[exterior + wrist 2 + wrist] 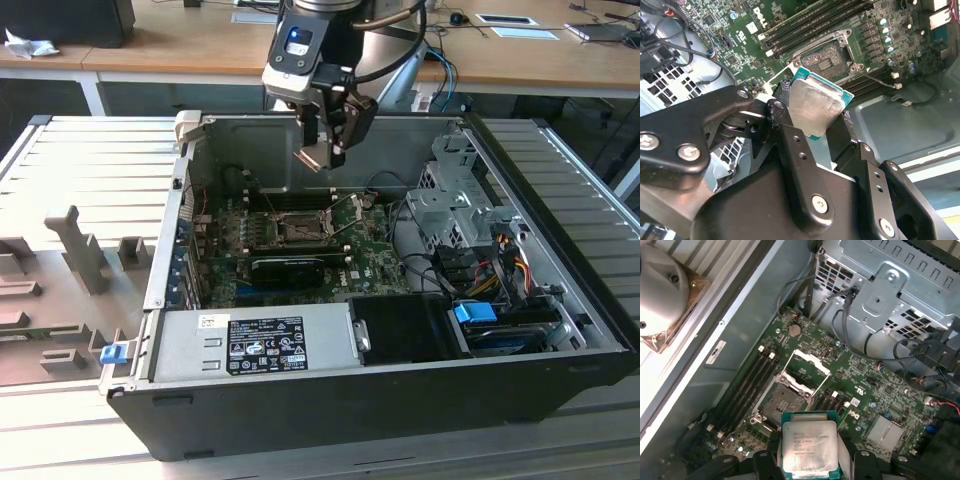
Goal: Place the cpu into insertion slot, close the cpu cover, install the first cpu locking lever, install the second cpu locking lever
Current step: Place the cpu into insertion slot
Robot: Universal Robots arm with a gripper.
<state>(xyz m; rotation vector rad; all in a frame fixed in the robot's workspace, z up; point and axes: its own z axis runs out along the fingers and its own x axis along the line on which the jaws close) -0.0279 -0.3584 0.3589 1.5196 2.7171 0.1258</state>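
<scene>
Cpu (815,107): one, clamped between the two fingers (790,140) of the gripper (322,155). Below the fingertips, apart: one insertion slot (776,402), uncovered; one cpu cover (805,371), raised.

Tool (812,114): black link arms, silver screws (820,203). Wrist (296,60) is silver-grey with a blue light (293,40) and a black cable (412,48).

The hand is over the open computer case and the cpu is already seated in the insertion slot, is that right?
Not quite. The hand is over the open computer case, but the cpu is gripped in the hand, not seated. The first wrist view shows the insertion slot bare.
</scene>
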